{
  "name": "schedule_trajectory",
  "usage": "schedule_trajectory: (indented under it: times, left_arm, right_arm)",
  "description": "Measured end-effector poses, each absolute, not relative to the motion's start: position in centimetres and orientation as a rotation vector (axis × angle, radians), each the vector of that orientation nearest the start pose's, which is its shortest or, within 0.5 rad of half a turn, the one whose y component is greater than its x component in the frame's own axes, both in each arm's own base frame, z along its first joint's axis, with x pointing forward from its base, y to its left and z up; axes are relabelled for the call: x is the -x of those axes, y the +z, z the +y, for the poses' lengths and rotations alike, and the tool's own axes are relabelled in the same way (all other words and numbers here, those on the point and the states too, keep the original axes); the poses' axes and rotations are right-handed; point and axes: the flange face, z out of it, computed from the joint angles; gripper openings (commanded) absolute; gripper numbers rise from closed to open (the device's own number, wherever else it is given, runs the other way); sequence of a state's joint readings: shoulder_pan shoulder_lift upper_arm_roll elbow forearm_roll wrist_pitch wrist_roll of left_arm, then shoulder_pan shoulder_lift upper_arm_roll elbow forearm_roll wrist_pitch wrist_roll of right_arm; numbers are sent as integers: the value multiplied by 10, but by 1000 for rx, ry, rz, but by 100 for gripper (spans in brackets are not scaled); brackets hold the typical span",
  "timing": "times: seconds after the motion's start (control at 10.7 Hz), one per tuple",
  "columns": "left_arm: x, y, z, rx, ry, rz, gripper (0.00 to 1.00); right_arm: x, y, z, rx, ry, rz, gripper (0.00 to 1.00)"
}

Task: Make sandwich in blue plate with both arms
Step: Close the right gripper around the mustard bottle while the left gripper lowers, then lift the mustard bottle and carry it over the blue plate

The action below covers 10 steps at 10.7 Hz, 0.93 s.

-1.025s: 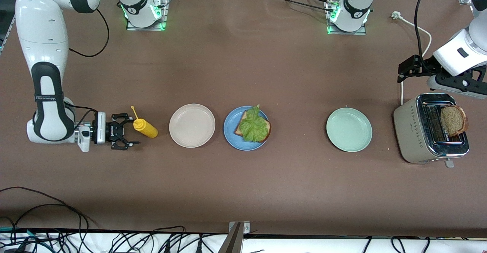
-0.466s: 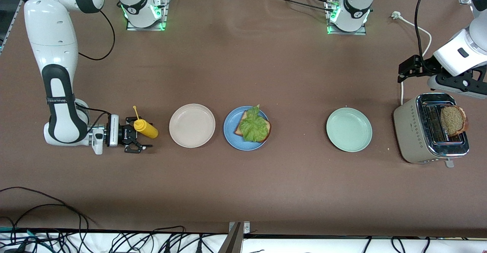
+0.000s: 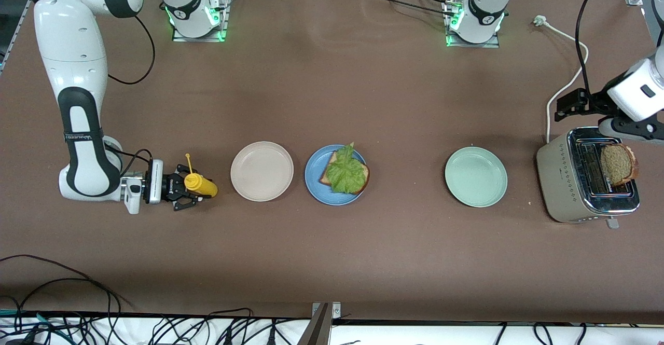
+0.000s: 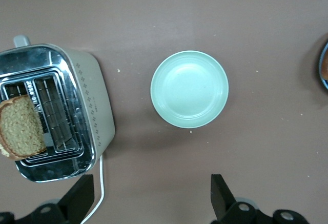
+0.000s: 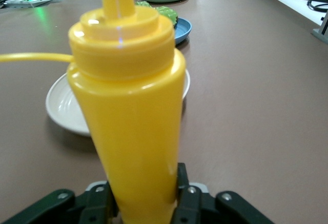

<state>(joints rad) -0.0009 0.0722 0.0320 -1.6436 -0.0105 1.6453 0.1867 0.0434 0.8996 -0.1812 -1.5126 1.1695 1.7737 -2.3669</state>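
Observation:
The blue plate (image 3: pixel 315 191) holds one brown bread slice (image 3: pixel 365 173) with a green lettuce leaf (image 3: pixel 345 171) on it. A second bread slice (image 3: pixel 617 164) stands in a toaster slot and also shows in the left wrist view (image 4: pixel 20 126). My right gripper (image 3: pixel 194 193) is closing on a yellow squeeze bottle (image 3: pixel 200 183) beside the beige plate, and the right wrist view shows its jaws on both sides of the bottle (image 5: pixel 133 106). My left gripper (image 3: pixel 568 105) is open and empty over the table beside the toaster; it also shows in the left wrist view (image 4: pixel 152 196).
A beige-white plate (image 3: pixel 262 171) lies between the bottle and the blue plate. A mint-green plate (image 3: pixel 475 177) lies between the blue plate and the toaster (image 3: pixel 557 179). The toaster's white cable (image 3: pixel 569 80) runs toward the left arm's base.
My right gripper has moved onto the yellow bottle and is closing on it. My left gripper has shifted a little toward the left arm's end of the table.

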Motion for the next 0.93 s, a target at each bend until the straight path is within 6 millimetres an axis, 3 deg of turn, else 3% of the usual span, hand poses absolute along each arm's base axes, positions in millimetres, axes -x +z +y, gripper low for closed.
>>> schedule_trajectory:
  times: [0.19,0.37,0.56,0.75,0.93]
  left_arm:
    - [-585,551,46,3151,111,178,100]
    - [-592,552,66,3151,96,165,100]
    - [-594,553,64,3150,92,170,100]
    - [-596,553,60,3150,90,183,100]
    - [-596,554,52,3149,88,203,100]
  right_arm:
    - [-682,144,33,1605,-747,-1618,0]
    - [-696,179,75,1741,-550,-1630,0]
    - [-698,220,120,1867,-422,-1624,0]
    - [-692,244,164,2011,-273,-1622,0]
    - [-675,264,222,2181,-109,-1605,0]
